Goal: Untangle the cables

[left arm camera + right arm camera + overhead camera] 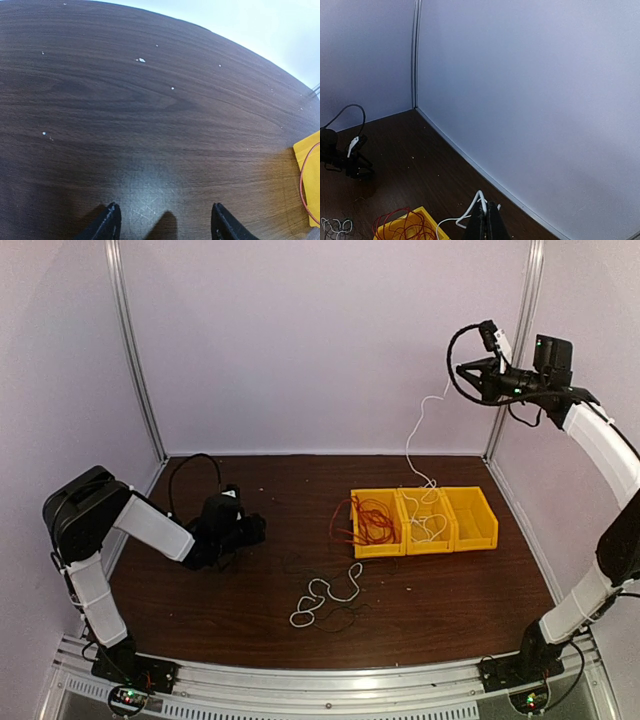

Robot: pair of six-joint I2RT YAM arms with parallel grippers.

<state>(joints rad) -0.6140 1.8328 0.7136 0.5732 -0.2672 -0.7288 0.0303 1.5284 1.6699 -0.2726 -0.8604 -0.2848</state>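
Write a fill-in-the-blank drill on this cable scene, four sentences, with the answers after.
1. The right fingers, high above the table, are ___ on the white cable.
2. That cable hangs down into the ___ of the three yellow bins.
3. The red cable lies in the ___ bin, seen from the top view.
4. The left fingers stand ___, low over bare wood.

Answers: shut; middle; left; open
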